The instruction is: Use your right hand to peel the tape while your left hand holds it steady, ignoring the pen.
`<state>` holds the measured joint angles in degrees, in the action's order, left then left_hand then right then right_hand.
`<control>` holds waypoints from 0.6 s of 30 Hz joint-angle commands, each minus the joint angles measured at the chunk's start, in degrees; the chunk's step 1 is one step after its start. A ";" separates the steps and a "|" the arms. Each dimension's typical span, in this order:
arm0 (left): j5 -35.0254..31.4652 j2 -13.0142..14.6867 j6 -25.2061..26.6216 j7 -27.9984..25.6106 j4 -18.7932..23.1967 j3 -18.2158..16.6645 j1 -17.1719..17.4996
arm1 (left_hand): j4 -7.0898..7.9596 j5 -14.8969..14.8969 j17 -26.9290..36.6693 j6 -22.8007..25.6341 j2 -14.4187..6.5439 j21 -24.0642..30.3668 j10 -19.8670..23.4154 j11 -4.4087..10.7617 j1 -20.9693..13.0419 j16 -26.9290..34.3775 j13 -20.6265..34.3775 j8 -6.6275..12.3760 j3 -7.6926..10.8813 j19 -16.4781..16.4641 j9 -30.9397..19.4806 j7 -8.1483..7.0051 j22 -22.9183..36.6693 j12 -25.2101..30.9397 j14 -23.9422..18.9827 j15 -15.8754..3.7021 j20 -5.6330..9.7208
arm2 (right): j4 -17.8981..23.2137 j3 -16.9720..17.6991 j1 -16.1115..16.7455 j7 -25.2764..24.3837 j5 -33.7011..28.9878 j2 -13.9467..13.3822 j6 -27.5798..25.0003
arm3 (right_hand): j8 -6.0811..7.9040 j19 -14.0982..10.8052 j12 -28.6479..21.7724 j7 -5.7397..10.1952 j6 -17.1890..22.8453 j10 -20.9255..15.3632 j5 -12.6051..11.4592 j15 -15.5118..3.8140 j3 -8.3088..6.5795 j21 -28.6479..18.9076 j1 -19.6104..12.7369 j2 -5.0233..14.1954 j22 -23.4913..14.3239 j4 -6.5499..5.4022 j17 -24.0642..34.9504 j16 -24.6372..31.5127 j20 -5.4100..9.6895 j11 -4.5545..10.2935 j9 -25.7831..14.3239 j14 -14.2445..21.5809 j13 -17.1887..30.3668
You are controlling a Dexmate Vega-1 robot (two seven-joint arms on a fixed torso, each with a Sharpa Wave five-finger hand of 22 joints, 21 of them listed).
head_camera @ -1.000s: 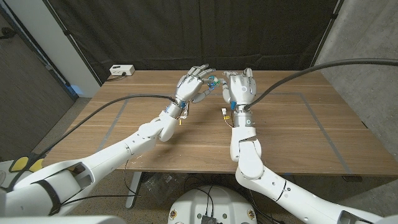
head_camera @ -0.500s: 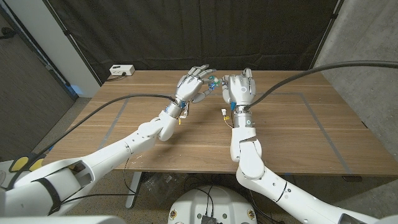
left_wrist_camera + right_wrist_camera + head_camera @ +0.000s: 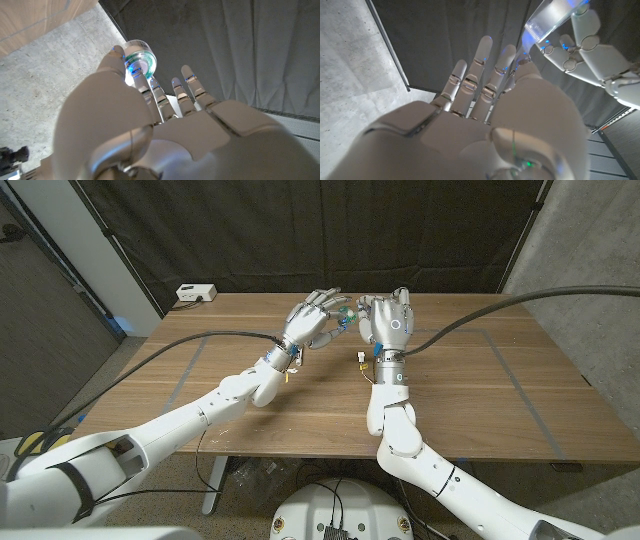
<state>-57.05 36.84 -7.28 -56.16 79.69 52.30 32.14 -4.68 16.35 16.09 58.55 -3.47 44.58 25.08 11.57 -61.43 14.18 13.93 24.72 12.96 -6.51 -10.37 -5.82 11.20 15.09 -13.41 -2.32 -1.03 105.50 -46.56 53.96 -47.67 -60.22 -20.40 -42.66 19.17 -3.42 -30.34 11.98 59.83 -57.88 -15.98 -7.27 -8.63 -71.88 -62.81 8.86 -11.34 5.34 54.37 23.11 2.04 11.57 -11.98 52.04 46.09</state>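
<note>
A clear tape roll [image 3: 346, 314] with a greenish core hangs above the far middle of the table, between my two hands. My left hand [image 3: 314, 319] pinches the roll [image 3: 139, 56] between thumb and fingertips, its other fingers spread. My right hand [image 3: 387, 320] stands beside it with fingers pointing up and the thumb reaching in to the roll. In the right wrist view the roll's clear edge [image 3: 551, 16] runs down to my right thumb and the finger next to it, which appear to pinch it. The left hand's fingers [image 3: 592, 52] grip the roll from the other side.
A white power box [image 3: 195, 292] sits at the wooden table's [image 3: 460, 395] back left corner. Grey taped lines [image 3: 510, 380] mark a rectangle on the tabletop. A black curtain hangs behind the table. Thick cables trail from both forearms.
Both hands have barely moved with the roll between them. The right forearm stands a little more upright.
</note>
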 commanded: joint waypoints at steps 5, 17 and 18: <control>-1.66 0.81 -1.85 1.32 0.10 0.49 -0.72 | 0.10 0.70 0.39 7.89 -0.84 0.42 0.20 -0.04 -0.34 -0.26 0.60 0.95 -0.61 0.39 -2.43 -3.97 0.14 0.80 0.36 -4.99 0.04 | -2.94 -0.11 -1.04 -7.81 3.99 0.74 0.81 | 0.52 0.70 -0.54 0.07 -0.32 0.83 -0.87 -6.32 -0.80 -0.54 0.70 0.36 -0.15 -1.30 1.95 -0.04 8.18 0.04 -15.86 -0.31 1.50; -1.66 1.11 -3.12 2.25 0.13 0.55 -1.21 | 0.29 1.49 0.98 8.10 -0.81 0.47 -0.31 0.00 -0.36 -0.38 1.63 1.14 -1.24 0.76 -2.62 -4.98 0.17 1.48 0.82 -4.32 -0.23 | -2.64 -1.42 -2.01 -5.79 3.87 0.25 -1.36 | 0.76 2.24 -0.81 -0.11 -0.52 1.00 -1.59 -6.29 -1.03 -0.63 1.25 0.34 -0.35 -2.14 4.43 -0.54 8.36 0.05 -18.66 -0.94 3.20; -1.81 1.21 -3.20 2.43 0.22 0.59 -1.26 | 0.31 1.62 1.08 8.33 -0.83 0.51 -0.41 0.13 -0.38 -0.37 1.81 1.25 -1.32 0.75 -2.64 -5.15 0.17 1.59 0.84 -4.23 -0.30 | -2.64 -1.54 -2.14 -5.41 3.86 0.23 -1.59 | 0.83 2.43 -1.05 -0.16 -0.58 0.74 -1.69 -6.28 -1.11 -0.68 1.33 0.47 -0.38 -2.28 4.71 -0.55 8.37 0.06 -19.04 -0.93 3.53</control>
<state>-58.51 37.58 -9.07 -54.85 79.85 52.70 31.35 -4.28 17.32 16.90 58.55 -3.63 44.58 24.53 11.49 -61.27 13.95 15.31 24.72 11.77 -5.89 -10.39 -5.81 11.20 16.01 -12.76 -2.35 -1.02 103.12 -47.05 52.81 -53.87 -56.68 -19.94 -42.45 19.43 -1.66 -30.96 11.99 59.42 -57.26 -17.00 -7.00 -8.23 -72.09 -62.11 9.05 -11.45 4.93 58.32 22.81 1.73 11.60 -12.00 51.36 49.02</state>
